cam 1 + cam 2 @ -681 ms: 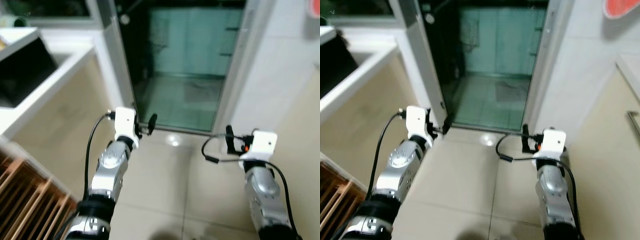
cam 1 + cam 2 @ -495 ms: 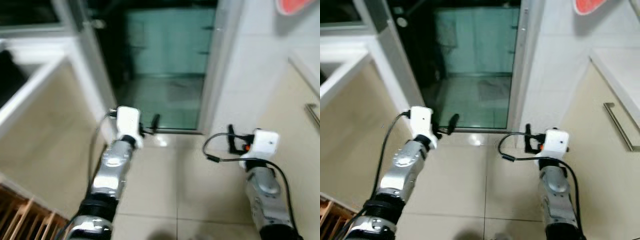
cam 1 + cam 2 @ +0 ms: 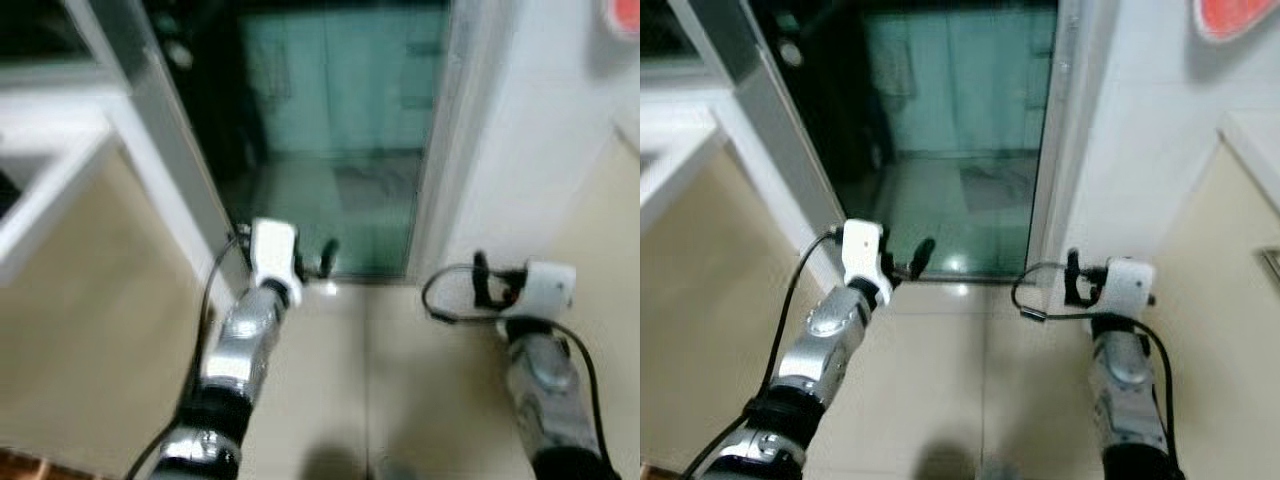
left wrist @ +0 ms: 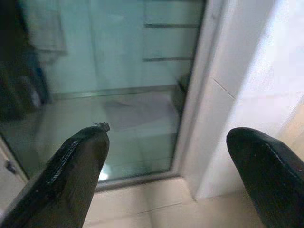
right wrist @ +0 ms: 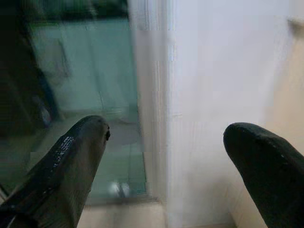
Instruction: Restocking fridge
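Ahead, across a tiled floor, stands a glass door. Left gripper and right gripper are raised, spread wide, carrying nothing, probably for walking. No fridge or stock can be made out.

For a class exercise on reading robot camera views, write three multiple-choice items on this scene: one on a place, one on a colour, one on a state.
1. What lies straight ahead of the two grippers?
A. A glass door
B. A bed
C. A staircase

2. What colour is the shape high on the wall to the robot's right?
A. Blue
B. Red-orange
C. Black

3. How are the left gripper's fingers?
A. Shut on a bottle
B. Shut on a cloth
C. Open and holding nothing

Key:
1 A: the glass door stands beyond the left gripper and the right gripper.
2 B: the shape on the white wall is red-orange.
3 C: the left wrist view shows the fingers spread apart, with nothing between them.
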`<state>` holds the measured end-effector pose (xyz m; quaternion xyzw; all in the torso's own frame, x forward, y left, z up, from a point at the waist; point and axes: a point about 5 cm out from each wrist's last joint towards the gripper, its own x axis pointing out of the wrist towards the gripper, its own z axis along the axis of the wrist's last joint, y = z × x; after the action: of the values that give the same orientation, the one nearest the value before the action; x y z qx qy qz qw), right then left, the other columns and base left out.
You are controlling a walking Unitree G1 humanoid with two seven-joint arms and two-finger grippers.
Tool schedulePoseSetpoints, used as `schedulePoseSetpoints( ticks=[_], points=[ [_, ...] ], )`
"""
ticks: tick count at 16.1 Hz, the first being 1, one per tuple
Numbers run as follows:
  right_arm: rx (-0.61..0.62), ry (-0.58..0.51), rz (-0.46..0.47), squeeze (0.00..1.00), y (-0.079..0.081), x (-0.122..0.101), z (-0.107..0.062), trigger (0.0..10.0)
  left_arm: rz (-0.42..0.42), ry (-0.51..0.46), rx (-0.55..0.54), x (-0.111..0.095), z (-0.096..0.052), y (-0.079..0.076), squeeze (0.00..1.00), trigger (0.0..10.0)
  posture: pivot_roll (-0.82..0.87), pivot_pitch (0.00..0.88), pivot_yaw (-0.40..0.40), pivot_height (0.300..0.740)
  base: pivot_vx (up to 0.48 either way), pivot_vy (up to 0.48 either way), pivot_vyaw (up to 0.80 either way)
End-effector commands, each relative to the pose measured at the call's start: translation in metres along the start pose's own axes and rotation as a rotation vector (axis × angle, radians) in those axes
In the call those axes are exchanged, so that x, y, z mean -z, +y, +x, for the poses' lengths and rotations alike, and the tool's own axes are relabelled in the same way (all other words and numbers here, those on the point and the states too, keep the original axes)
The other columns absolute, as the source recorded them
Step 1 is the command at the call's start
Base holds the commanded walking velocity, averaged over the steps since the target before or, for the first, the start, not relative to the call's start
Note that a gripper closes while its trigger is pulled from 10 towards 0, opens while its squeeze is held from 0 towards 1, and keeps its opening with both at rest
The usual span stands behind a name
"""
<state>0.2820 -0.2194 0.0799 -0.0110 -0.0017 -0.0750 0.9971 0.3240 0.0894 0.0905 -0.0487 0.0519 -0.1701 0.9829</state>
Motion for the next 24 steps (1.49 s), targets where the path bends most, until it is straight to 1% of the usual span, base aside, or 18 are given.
schedulePoseSetpoints(
  ticks=[1, 2, 3, 5, 7, 8, 10, 11, 12, 14, 15, 18, 20, 21, 24],
  points=[
    [-0.053, -0.011, 0.017, 0.22, 0.013, -0.003, 0.003, 10.0, 0.000, 0.014, -0.052, 0.001, -0.002, 0.016, 0.00, 10.0, -0.23, 0.053, 0.107, 0.740, 0.480, 0.000, 0.00],
    [-0.077, -0.004, 0.009, 0.23, 0.016, -0.003, 0.006, 10.0, -0.010, 0.047, -0.062, 0.006, -0.002, 0.018, 0.00, 10.0, -0.22, 0.068, 0.104, 0.740, 0.480, 0.000, 0.00],
    [-0.100, 0.013, -0.001, 0.23, 0.020, -0.002, 0.013, 10.0, 0.022, 0.099, -0.092, 0.014, -0.006, 0.024, 0.00, 10.0, -0.21, 0.089, 0.079, 0.740, 0.000, 0.000, 0.00],
    [-0.122, 0.019, 0.010, 0.23, 0.024, -0.004, 0.017, 10.0, 0.037, 0.108, -0.104, 0.017, -0.015, 0.028, 0.00, 10.0, -0.18, 0.098, 0.055, 0.740, 0.000, 0.000, 0.00],
    [-0.158, 0.035, 0.008, 0.21, 0.030, -0.002, 0.020, 10.0, 0.047, 0.115, -0.143, 0.017, -0.032, 0.033, 0.00, 10.0, -0.15, 0.108, 0.005, 0.740, 0.000, 0.000, 0.00],
    [-0.180, 0.041, 0.009, 0.20, 0.035, -0.001, 0.020, 10.0, 0.066, 0.124, -0.165, 0.016, -0.042, 0.038, 0.00, 10.0, -0.13, 0.111, -0.016, 0.740, 0.000, 0.000, 0.00],
    [-0.200, 0.048, 0.003, 0.20, 0.037, 0.001, 0.020, 10.0, 0.065, 0.131, -0.175, 0.013, -0.056, 0.041, 0.00, 10.0, -0.12, 0.105, -0.031, 0.740, 0.000, 0.000, 0.00],
    [-0.198, 0.052, 0.009, 0.20, 0.037, 0.001, 0.020, 10.0, 0.070, 0.124, -0.179, 0.011, -0.060, 0.041, 0.00, 10.0, -0.11, 0.103, -0.040, 0.740, 0.000, 0.000, 0.00],
    [-0.194, 0.062, 0.019, 0.20, 0.038, 0.003, 0.021, 10.0, 0.093, 0.118, -0.201, 0.008, -0.063, 0.043, 0.00, 10.0, -0.09, 0.100, -0.047, 0.740, 0.000, 0.000, 0.00],
    [-0.193, 0.062, 0.027, 0.20, 0.040, 0.003, 0.022, 10.0, 0.115, 0.102, -0.209, 0.002, -0.060, 0.045, 0.00, 10.0, -0.09, 0.095, -0.037, 0.740, 0.000, 0.000, 0.00],
    [-0.176, 0.050, 0.042, 0.20, 0.043, 0.003, 0.021, 10.0, 0.140, 0.090, -0.188, -0.007, -0.053, 0.044, 0.00, 10.0, -0.09, 0.089, -0.013, 0.740, 0.000, 0.000, 0.00],
    [-0.105, 0.042, 0.057, 0.20, 0.040, 0.005, 0.016, 10.0, 0.153, 0.077, -0.142, -0.015, -0.039, 0.040, 0.00, 10.0, -0.11, 0.080, 0.011, 0.740, 0.000, 0.000, 0.00],
    [-0.072, 0.033, 0.055, 0.19, 0.039, 0.005, 0.014, 10.0, 0.149, 0.082, -0.117, -0.013, -0.033, 0.037, 0.00, 10.0, -0.12, 0.076, 0.019, 0.740, 0.000, 0.000, 0.00],
    [-0.069, 0.032, 0.056, 0.19, 0.038, 0.005, 0.013, 10.0, 0.145, 0.086, -0.109, -0.013, -0.032, 0.036, 0.00, 10.0, -0.12, 0.076, 0.019, 0.740, 0.000, 0.000, 0.00],
    [-0.055, 0.040, 0.052, 0.19, 0.036, 0.006, 0.013, 10.0, 0.128, 0.098, -0.111, -0.009, -0.033, 0.034, 0.00, 10.0, -0.13, 0.072, 0.019, 0.740, 0.000, 0.000, 0.00]
  ],
)
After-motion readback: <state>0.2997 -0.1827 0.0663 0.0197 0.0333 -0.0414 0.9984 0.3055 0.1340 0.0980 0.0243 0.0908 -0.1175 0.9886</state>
